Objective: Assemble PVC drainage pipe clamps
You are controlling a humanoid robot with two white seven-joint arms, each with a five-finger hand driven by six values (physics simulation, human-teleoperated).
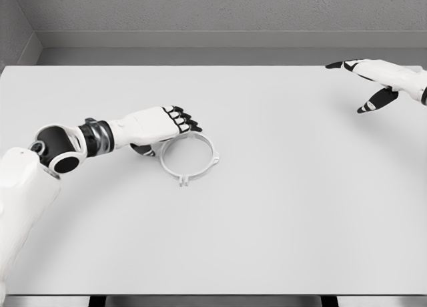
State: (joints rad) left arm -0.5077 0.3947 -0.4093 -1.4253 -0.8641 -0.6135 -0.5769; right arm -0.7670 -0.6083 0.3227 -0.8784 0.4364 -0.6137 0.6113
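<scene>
Early stage, I judge: clamp ring (189,155) flat on bench (280,207), ungripped. Left robot hand (163,125) at its rim, fingers loosely curled, empty. Right robot hand (377,83) far off, fingers spread.

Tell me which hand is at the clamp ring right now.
The left hand: its fingers reach over the clamp ring's upper-left rim. The right hand hovers far off by the table's right edge.

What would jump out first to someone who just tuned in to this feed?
First the left hand, left of the table's middle, its dark-tipped fingers over the upper left rim of a thin white ring-shaped pipe clamp; whether they grip it cannot be told. Next the right hand, far off at the upper right edge, fingers spread and holding nothing. The white table otherwise shows nothing else.
</scene>
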